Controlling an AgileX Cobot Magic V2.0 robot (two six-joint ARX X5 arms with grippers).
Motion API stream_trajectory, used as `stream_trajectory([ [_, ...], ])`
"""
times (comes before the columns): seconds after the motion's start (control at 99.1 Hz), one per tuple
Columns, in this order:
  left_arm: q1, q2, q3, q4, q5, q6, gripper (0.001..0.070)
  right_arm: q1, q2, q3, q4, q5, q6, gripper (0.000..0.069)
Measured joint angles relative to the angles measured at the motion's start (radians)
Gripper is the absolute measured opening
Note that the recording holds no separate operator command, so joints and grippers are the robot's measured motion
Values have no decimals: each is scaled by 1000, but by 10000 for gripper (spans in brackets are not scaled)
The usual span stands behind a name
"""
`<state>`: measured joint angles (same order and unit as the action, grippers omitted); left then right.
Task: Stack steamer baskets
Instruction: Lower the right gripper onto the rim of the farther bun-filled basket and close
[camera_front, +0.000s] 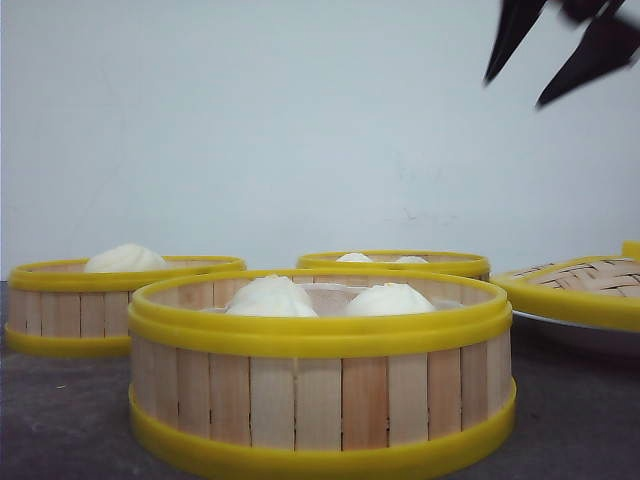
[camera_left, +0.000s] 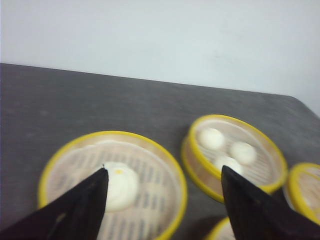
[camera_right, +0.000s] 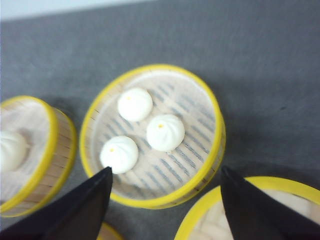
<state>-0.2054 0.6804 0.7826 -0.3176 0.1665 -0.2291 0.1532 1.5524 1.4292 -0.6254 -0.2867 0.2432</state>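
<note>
Plainly nothing is stacked yet: the three steamer baskets, nearest (camera_front: 322, 375), left (camera_front: 120, 300) and far (camera_front: 395, 263), stand apart on the grey table (camera_front: 60, 420), each with white buns, so any can be lifted freely. The woven lid (camera_front: 580, 285) waits toward the table's right edge. The right gripper (camera_right: 165, 200) hangs spread and empty over the three-bun basket, the left gripper (camera_left: 162, 200) equally released above the one-bun basket.
</note>
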Motion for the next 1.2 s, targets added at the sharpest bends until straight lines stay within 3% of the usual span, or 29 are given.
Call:
stream_trajectory([
  [0.353, -61, 0, 0, -15, 19, -31, 435, 44, 325, 121, -7, 151, 0, 420],
  [0.747, -74, 0, 0, -15, 19, -38, 435, 44, 422, 128, 5, 211, 0, 339],
  [1.201, -74, 0, 0, -16, 19, -38, 435, 56, 453, 131, 51, 216, 45, 41],
])
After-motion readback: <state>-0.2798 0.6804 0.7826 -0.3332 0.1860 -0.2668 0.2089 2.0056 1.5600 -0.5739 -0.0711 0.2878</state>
